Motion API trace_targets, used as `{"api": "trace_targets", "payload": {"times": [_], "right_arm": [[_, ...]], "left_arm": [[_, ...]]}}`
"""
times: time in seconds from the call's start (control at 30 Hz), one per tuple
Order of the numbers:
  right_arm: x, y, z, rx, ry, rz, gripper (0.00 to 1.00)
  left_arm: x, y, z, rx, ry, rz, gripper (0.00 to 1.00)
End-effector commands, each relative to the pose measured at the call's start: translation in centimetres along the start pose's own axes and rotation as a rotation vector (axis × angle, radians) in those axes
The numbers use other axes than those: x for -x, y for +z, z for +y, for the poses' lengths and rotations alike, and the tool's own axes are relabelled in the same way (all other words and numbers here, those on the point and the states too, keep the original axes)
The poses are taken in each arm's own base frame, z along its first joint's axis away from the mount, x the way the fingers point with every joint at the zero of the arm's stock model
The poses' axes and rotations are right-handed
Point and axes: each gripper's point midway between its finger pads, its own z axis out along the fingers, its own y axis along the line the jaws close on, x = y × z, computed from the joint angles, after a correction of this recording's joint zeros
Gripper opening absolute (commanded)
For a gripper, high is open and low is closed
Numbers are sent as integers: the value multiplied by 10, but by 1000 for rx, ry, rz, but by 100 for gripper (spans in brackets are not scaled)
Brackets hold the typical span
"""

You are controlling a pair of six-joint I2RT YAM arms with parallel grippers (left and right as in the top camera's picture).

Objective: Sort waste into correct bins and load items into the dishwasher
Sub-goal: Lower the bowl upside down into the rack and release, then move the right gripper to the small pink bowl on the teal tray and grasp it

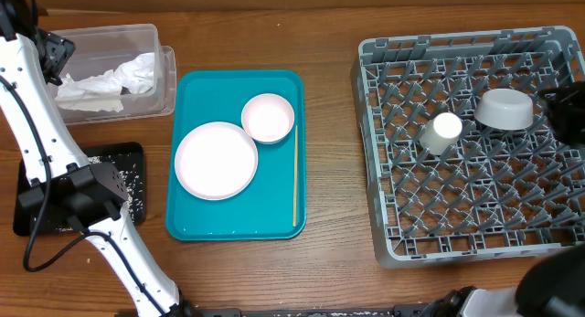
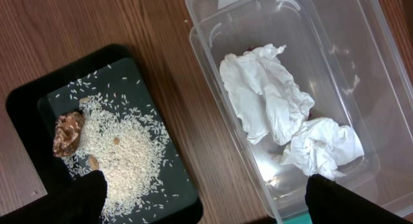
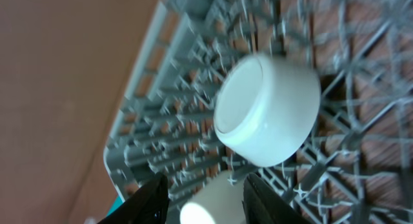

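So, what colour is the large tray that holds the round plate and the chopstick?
The serving tray is plain teal; the overhead view shows it best.

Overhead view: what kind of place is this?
Probably a dish-clearing station: a grey dish rack holds a bowl, a teal tray carries a plate, a clear tub holds napkins.

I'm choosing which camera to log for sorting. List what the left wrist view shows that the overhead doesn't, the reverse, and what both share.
Only the left wrist: the brown bits at the edge of the rice, seen close enough to tell apart.
Only the overhead: the teal tray with the plate, tray bowl and chopstick, and the rack holding a cup and the rack bowl.
Both: the tub with napkins, and the black tray with rice.
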Motion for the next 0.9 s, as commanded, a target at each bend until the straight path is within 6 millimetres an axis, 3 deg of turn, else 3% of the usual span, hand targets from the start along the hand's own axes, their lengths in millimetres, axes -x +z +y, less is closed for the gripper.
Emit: {"api": "trace_targets", "payload": {"times": [0.0, 0.07, 0.1, 0.2, 0.37, 0.43, 0.53, 0.63, 0.77, 0.87], "right_arm": [[21, -43, 23, -14, -53, -174, 40], [22, -42, 26, -26, -69, -190, 35], [22, -38, 26, -41, -75, -189, 25], [16, -18, 27, -89, -103, -170, 11], [7, 43, 32, -170, -184, -136, 7], [2, 72, 28, -214, -210, -119, 7], [-4, 98, 15, -257, -215, -83, 7], [-6, 103, 0, -318, -206, -68, 7], [5, 85, -29, -508, -202, -134, 4], [5, 77, -25, -516, -190, -122, 5]], "left_arm": [[7, -15, 2, -17, -26, -38, 100], [7, -15, 2, -17, -26, -38, 100], [7, -15, 2, -17, -26, -38, 100], [7, -15, 2, -17, -26, -38, 100], [7, -15, 2, -17, -26, -38, 100], [7, -15, 2, -17, -26, -38, 100], [7, -15, 2, -17, -26, -38, 100], [7, -15, 2, -17, -26, -38, 100], [7, -15, 2, -17, -26, -38, 100], [6, -16, 1, -18, -24, -38, 100]]}}
